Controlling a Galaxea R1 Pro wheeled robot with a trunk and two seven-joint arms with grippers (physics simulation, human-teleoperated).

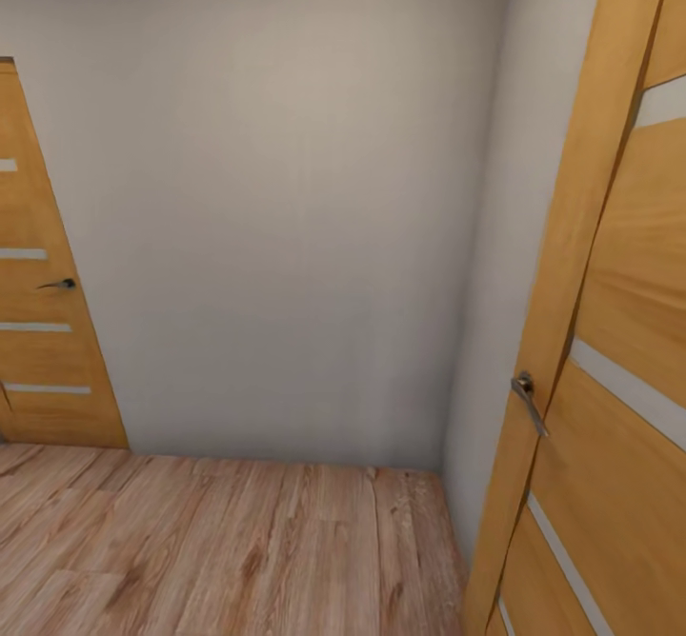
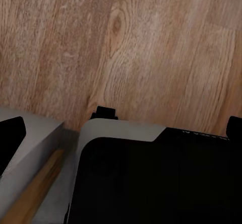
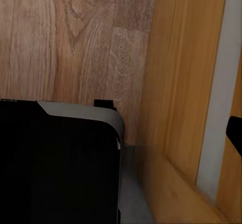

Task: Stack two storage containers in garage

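Facing white wall point(image 1: 286, 217) in corner, plank floor point(image 1: 219, 550) below, door point(image 1: 610, 331) crowding my right side, second door point(image 1: 43, 331) far left. No containers in sight, direction unknown. Both hands' state: cannot tell.

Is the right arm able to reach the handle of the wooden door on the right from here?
Probably yes: the door handle is close on the robot's right, the open door beside the right arm, nothing between them.
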